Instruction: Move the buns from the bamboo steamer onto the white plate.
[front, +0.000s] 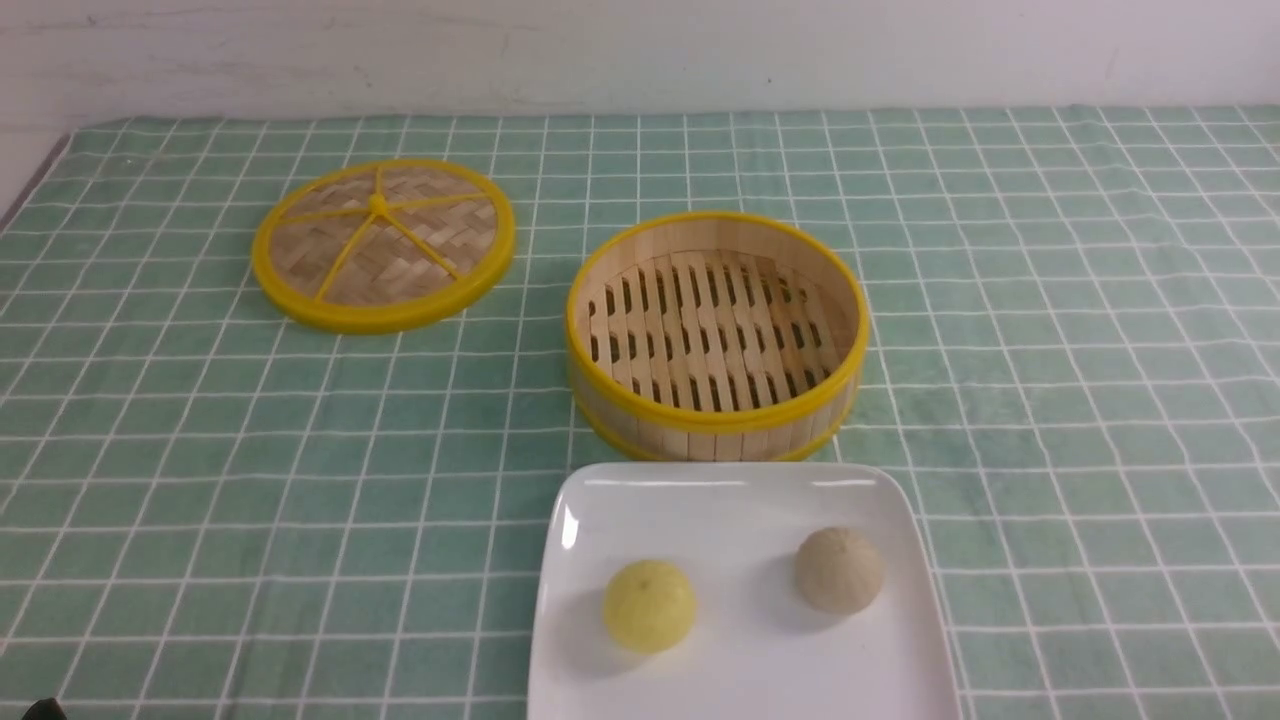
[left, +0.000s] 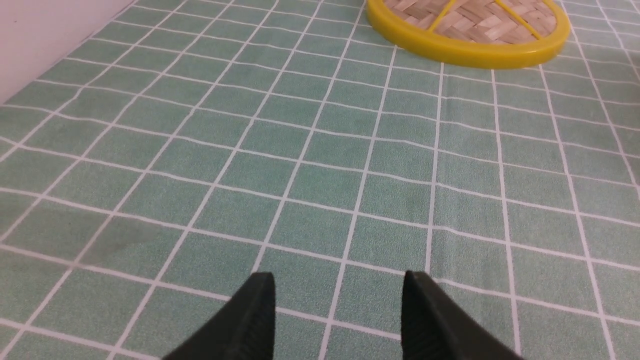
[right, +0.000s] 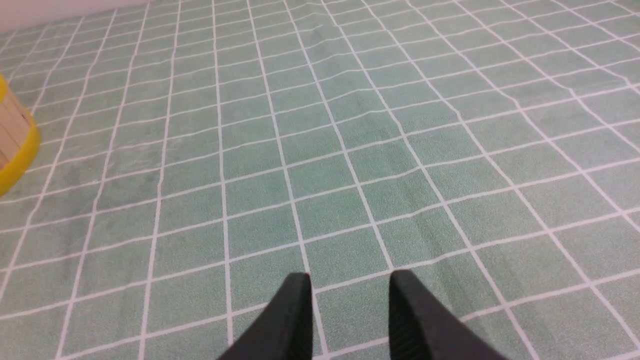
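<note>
no text, label, brand, number or sign can be read on anything in these views.

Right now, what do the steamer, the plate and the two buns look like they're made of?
Steamer: light wood or bamboo slats, matte, with glossy yellow rims that look plastic. Plate: glossy white, likely ceramic or hard plastic, judging by its bright highlights. Yellow bun and beige bun: smooth, matte balls with faint surface lines; real dough or a foam or rubber prop, I cannot tell.
</note>
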